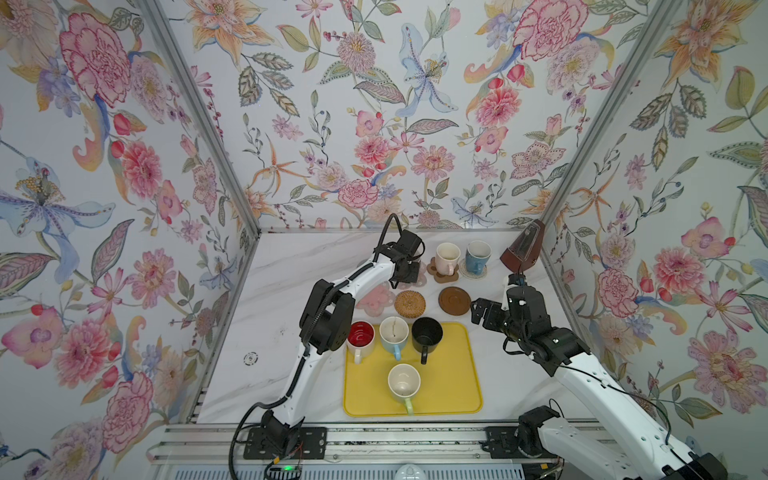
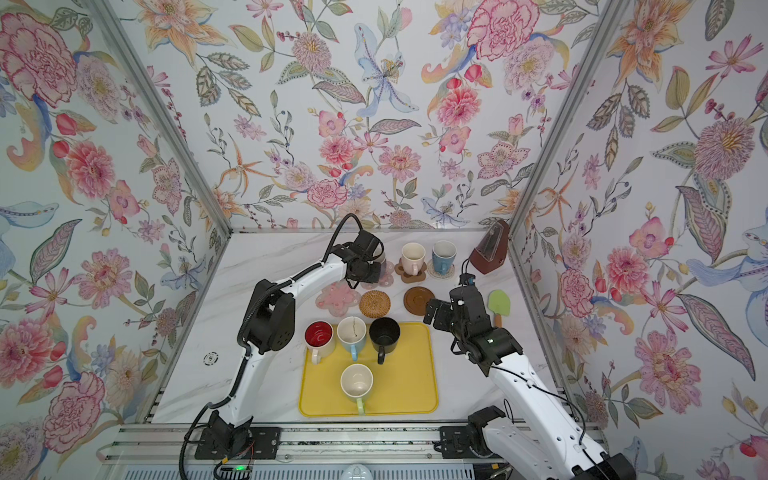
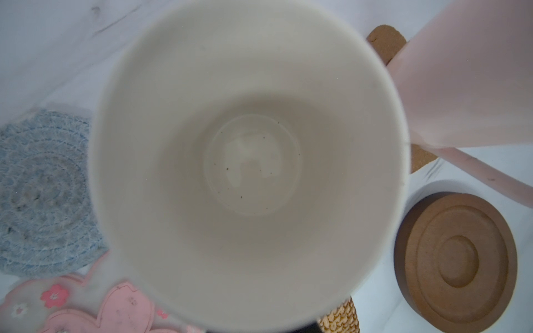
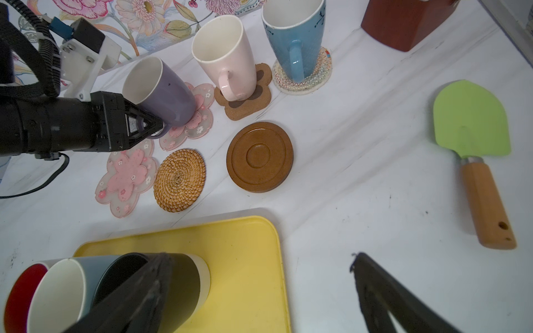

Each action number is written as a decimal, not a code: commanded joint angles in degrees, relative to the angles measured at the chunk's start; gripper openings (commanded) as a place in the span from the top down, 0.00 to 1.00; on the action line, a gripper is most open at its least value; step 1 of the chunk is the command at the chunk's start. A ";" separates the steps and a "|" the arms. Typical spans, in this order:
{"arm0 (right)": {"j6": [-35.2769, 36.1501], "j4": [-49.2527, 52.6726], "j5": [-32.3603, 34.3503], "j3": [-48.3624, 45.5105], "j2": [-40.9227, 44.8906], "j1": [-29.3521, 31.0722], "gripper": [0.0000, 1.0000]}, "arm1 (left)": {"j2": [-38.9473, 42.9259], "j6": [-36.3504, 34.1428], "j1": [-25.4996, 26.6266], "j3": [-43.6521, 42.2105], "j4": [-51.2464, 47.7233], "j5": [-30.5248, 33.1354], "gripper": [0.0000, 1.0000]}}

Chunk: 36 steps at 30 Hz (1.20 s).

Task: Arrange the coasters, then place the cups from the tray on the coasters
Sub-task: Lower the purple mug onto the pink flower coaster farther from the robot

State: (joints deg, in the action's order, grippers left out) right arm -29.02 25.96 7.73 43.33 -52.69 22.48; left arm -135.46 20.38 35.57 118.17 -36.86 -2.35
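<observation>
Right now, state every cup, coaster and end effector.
left end effector, shut on purple cup
right end effector, open
purple cup, held at far flower coaster
pink cup, on paw coaster
blue cup, on beige coaster
red-inside cup, on tray
light blue cup, on tray
black cup, on tray
green cup, on tray
near flower coaster, bare
rattan coaster, bare
wooden disc, bare
grey woven coaster, bare

Robot lab booth: floral-wallpaper panels (image 1: 374,124), aluminium frame posts (image 1: 202,120), marble-look tabletop (image 1: 291,270), arm bases (image 1: 282,436) bolted on rail (image 1: 407,446).
</observation>
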 commanded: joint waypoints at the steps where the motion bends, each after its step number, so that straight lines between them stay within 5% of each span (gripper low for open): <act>1: -0.67 0.94 -0.52 -0.35 0.85 -0.07 0.01 | -0.48 -0.52 -0.81 2.29 1.81 1.80 1.00; 19: -0.80 1.18 -0.53 -0.42 1.15 -0.15 0.01 | -1.76 0.29 -1.35 2.48 1.53 2.11 0.97; 36: -0.94 1.87 -0.39 0.00 1.86 -0.16 0.01 | 2.67 0.65 -1.16 1.96 1.63 3.58 0.18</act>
State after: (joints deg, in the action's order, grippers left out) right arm -29.04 26.41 7.66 43.33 -51.90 22.48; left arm -136.40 20.99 34.98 119.07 -35.70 -0.64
